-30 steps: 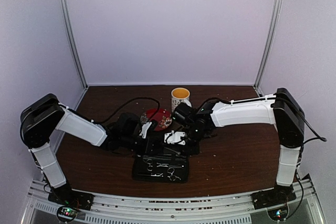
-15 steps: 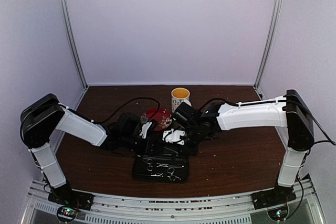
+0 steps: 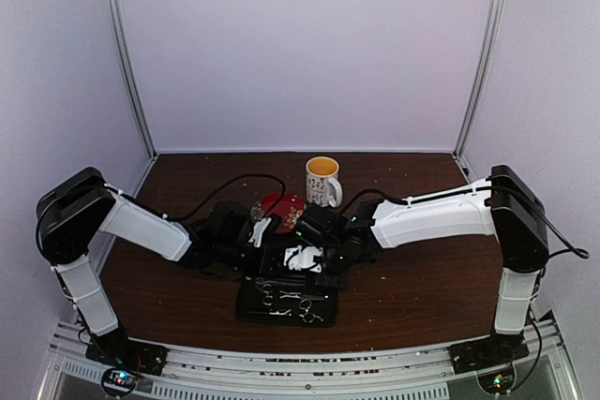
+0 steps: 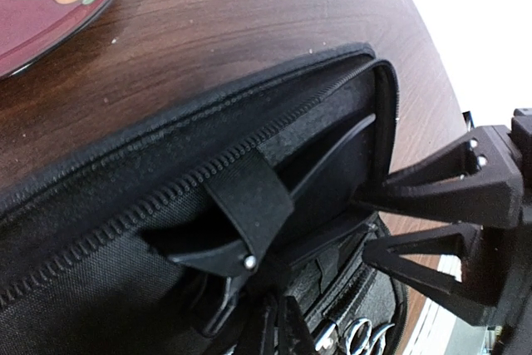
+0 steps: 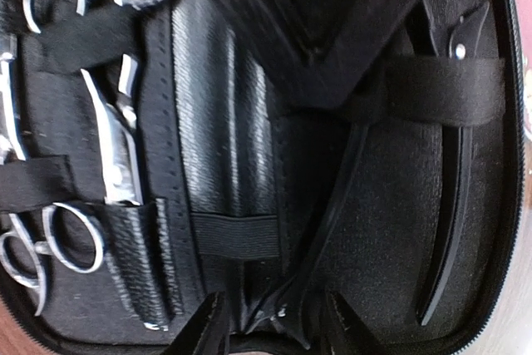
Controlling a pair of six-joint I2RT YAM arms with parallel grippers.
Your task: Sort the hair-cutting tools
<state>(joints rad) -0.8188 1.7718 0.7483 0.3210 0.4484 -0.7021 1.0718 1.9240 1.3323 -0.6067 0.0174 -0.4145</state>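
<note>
Four tools [image 3: 284,297] counted, all inside zip case [image 3: 248,314].

Top external. Zip case found open at middle of table's [image 3: 422,278] near edge, lid raised on far side. Right gripper [image 3: 305,258] found lower and closer to lid than a second before, arm swung in from right edge. Left gripper [image 3: 265,234] unmoved at lid's left end. Mug [image 3: 322,180] noted toward far edge, with saucer [image 3: 279,208] just beside it, nearer left edge.

Left wrist. Left gripper found closed at lid; thing pinched, if any, not discernible. Strapped clip [image 4: 332,149] lodged under elastic strap [image 4: 249,197] in lid.

Right wrist. Jaws found parted, wider than a second before, nothing gripped. Loose clip [image 5: 332,205] laid diagonally in lid half, tail between fingertips. First scissors [image 5: 112,143] and second scissors [image 5: 71,239] tucked under bands in base half.

Judgement. Loose clip probably just released into lid; sorting seemingly near done, barring tucking of that clip.

Surface and room. Dark wood-grain table, pale specks scattered. Plain pale walls [image 3: 300,44] on three sides, metal posts [image 3: 127,53] at far corners.
</note>
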